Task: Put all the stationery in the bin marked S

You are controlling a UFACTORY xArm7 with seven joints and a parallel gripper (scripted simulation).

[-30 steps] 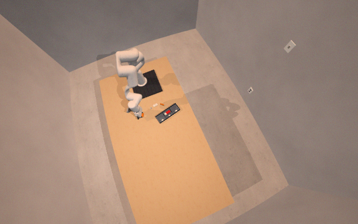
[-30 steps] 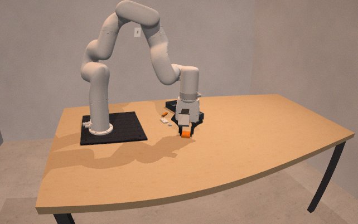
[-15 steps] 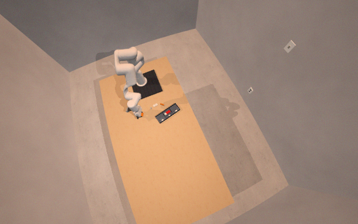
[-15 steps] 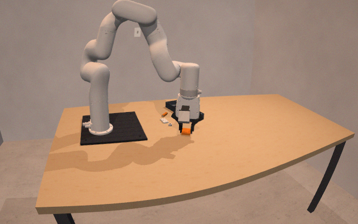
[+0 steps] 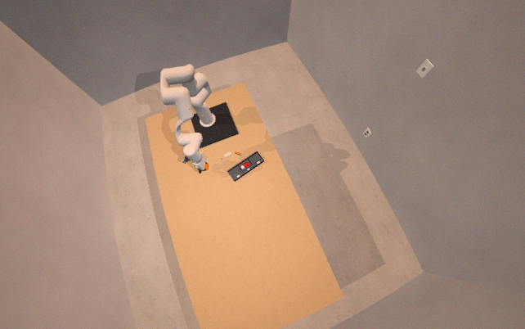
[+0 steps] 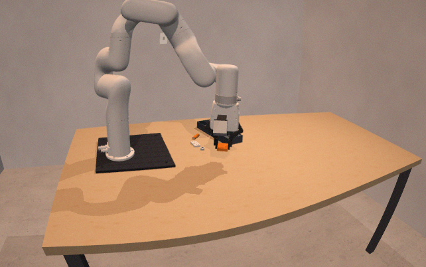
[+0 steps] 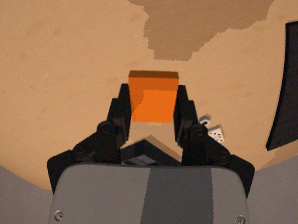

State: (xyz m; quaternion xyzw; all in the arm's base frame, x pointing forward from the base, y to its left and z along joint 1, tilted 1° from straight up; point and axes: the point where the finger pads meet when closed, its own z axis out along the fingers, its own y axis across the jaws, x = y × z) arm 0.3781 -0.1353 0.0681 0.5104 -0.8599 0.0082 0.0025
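Note:
My gripper (image 5: 203,169) (image 6: 223,145) (image 7: 152,96) is shut on an orange block (image 5: 207,167) (image 6: 222,147) (image 7: 153,106), held a little above the table. A long dark bin unit (image 5: 237,172) (image 6: 203,125) (image 7: 150,145) with compartments stands behind the gripper in the exterior view. Its pale labels are too small to read. A red thing (image 5: 246,164) and a whitish thing (image 5: 243,167) lie in its middle part. A small orange piece (image 5: 238,153) (image 6: 196,136), a white dotted piece (image 5: 227,154) (image 6: 195,143) (image 7: 215,134) and a small grey ring-like piece (image 5: 222,159) (image 6: 202,148) (image 7: 204,120) lie on the table.
The black base plate (image 5: 225,119) (image 6: 149,153) (image 7: 284,95) lies under the arm's base. The small pieces lie between it and the bin unit. The wooden table (image 5: 245,229) (image 6: 298,173) extends away from the arm.

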